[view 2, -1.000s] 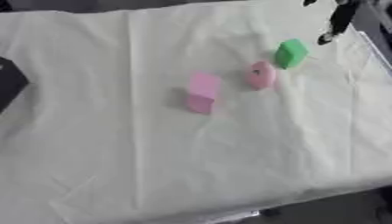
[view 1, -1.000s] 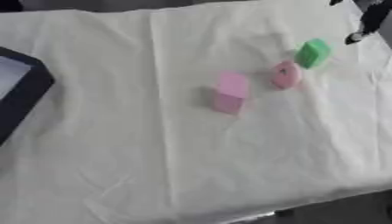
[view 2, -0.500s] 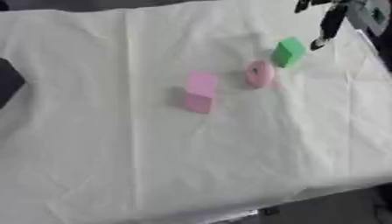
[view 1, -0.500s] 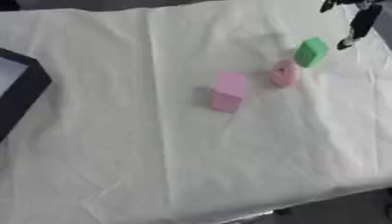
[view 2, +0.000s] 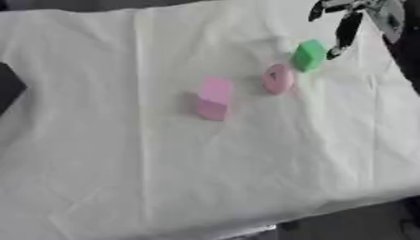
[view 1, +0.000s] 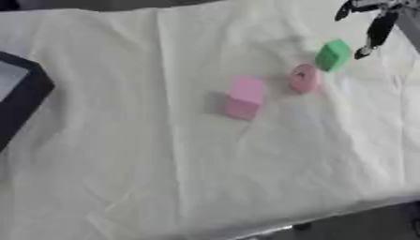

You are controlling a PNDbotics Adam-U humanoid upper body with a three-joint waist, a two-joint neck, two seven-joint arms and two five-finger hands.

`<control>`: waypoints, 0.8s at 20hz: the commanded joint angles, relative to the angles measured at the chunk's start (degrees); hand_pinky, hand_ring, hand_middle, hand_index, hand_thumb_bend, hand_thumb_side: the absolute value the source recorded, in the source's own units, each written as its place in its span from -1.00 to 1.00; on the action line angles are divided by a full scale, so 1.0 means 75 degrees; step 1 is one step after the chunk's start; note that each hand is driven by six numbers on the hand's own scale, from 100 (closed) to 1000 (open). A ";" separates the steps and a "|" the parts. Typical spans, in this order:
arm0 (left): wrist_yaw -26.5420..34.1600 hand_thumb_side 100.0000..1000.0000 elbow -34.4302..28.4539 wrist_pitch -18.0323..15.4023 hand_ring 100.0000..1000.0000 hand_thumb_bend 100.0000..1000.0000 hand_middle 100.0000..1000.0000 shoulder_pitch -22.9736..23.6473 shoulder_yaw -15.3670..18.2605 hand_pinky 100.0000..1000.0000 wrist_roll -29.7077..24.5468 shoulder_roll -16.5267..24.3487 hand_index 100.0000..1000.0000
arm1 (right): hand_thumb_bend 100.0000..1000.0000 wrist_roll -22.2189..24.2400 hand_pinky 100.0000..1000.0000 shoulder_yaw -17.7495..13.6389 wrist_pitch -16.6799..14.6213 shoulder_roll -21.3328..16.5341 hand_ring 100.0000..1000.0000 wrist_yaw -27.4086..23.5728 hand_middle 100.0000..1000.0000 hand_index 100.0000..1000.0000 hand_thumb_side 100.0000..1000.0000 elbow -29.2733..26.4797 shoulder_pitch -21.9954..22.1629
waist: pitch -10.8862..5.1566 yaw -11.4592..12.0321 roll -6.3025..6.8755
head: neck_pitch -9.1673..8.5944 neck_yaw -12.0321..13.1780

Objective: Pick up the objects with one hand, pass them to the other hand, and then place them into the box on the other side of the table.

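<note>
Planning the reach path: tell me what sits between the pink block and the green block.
The pink round piece sits between the pink block and the green block, on the cloth; the left eye view shows it.

My right hand [view 1: 373, 23] hangs at the far right of the cloth-covered worktop [view 1: 164, 178], its fingers [view 1: 376, 33] pointing down just beside the green block [view 1: 333, 55], with a thin gap between. A pink round piece [view 1: 303, 78] sits just beside the green block on its near-left side, crowding that approach. A pink block [view 1: 243, 97] stands near it, further left. The dark box [view 1: 20, 93] occupies the left edge. Open cloth lies between it and the blocks.
</note>
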 commanded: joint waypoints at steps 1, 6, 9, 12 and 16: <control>0.0024 0.58 -0.0137 0.0006 0.47 -0.16 0.53 -0.0131 0.0062 0.64 0.0006 0.0267 0.80 | 0.06 -0.0002 0.86 -0.0019 -0.0054 -0.0167 0.89 0.0081 0.75 0.80 -1.00 0.0019 -0.0109 | 0.0018 0.0018 0.0100 | -0.0015 -0.0041; 0.0030 0.58 -0.0145 0.0004 0.46 -0.16 0.53 -0.0122 0.0066 0.64 0.0007 0.0260 0.80 | 0.06 -0.0063 0.86 -0.0040 -0.0051 -0.0114 0.89 0.0194 0.74 0.80 -1.00 0.0110 -0.0113 | 0.0050 0.0045 0.0120 | -0.0015 -0.0069; 0.0031 0.58 -0.0150 0.0004 0.46 -0.16 0.53 -0.0120 0.0066 0.64 0.0005 0.0257 0.80 | 0.06 -0.0105 0.86 -0.0059 -0.0041 -0.0085 0.89 0.0244 0.74 0.80 -1.00 0.0168 -0.0126 | 0.0070 0.0057 0.0132 | -0.0015 -0.0097; 0.0031 0.58 -0.0158 0.0005 0.46 -0.16 0.53 -0.0119 0.0063 0.64 0.0000 0.0253 0.80 | 0.06 -0.0135 0.86 -0.0074 -0.0033 -0.0059 0.88 0.0306 0.74 0.80 -1.00 0.0224 -0.0135 | 0.0094 0.0065 0.0139 | -0.0015 -0.0128; 0.0027 0.58 -0.0161 0.0007 0.46 -0.17 0.53 -0.0103 0.0065 0.64 -0.0001 0.0251 0.80 | 0.06 -0.0201 0.86 -0.0095 -0.0025 -0.0027 0.88 0.0377 0.74 0.80 -1.00 0.0289 -0.0148 | 0.0133 0.0082 0.0152 | -0.0015 -0.0160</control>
